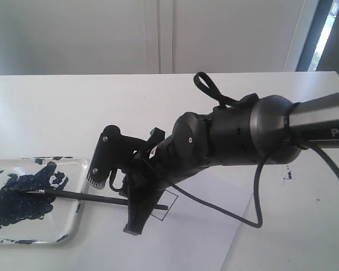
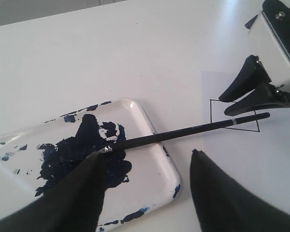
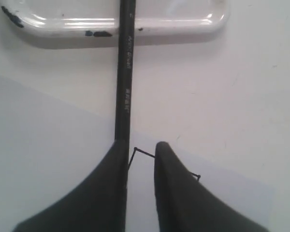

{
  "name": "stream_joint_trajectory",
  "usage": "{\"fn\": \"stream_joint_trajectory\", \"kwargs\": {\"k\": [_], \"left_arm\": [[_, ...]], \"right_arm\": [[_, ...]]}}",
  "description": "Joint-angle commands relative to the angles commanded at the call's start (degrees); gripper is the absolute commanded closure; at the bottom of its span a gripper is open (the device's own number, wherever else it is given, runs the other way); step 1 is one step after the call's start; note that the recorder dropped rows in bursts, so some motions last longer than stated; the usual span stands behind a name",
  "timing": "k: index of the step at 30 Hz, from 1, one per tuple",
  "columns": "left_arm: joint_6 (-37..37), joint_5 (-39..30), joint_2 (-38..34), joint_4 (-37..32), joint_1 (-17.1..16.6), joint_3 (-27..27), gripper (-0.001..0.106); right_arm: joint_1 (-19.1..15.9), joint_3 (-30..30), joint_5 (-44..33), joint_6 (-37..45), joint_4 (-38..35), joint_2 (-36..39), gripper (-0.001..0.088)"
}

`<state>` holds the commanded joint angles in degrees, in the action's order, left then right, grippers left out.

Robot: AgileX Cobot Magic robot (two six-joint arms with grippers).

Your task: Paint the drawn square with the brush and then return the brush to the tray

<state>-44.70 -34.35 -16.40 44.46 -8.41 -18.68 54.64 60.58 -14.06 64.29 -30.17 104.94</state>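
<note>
The brush [image 1: 90, 196] lies flat, its dark tip in the navy paint on the tray [image 1: 73, 226] and its handle end across the drawn square [image 1: 170, 199], a thin black outline with white inside. My right gripper [image 1: 137, 226] reaches in from the right and points down over that handle end. In the right wrist view the right gripper [image 3: 141, 145] is slightly open. The brush [image 3: 123, 72] runs under one finger, and the gap shows only paper and the drawn square [image 3: 144, 154]. My left gripper [image 2: 147, 153] hangs wide open above the tray [image 2: 169, 164] corner, holding nothing.
The white paper sheet [image 1: 203, 237] lies on the white table beside the tray. Small navy specks [image 1: 288, 174] dot the table at right. A black cable [image 1: 259, 203] loops down from the right arm over the paper.
</note>
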Motion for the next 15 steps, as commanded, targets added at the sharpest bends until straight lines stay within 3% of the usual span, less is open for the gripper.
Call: {"fn": "stream_joint_trajectory", "kwargs": {"k": [15], "left_arm": [[0.0,0.0,0.0,0.0,0.0,0.0,0.049]], "right_arm": [[-0.07,0.0,-0.43,-0.21,-0.87,4.64,0.0667]]}}
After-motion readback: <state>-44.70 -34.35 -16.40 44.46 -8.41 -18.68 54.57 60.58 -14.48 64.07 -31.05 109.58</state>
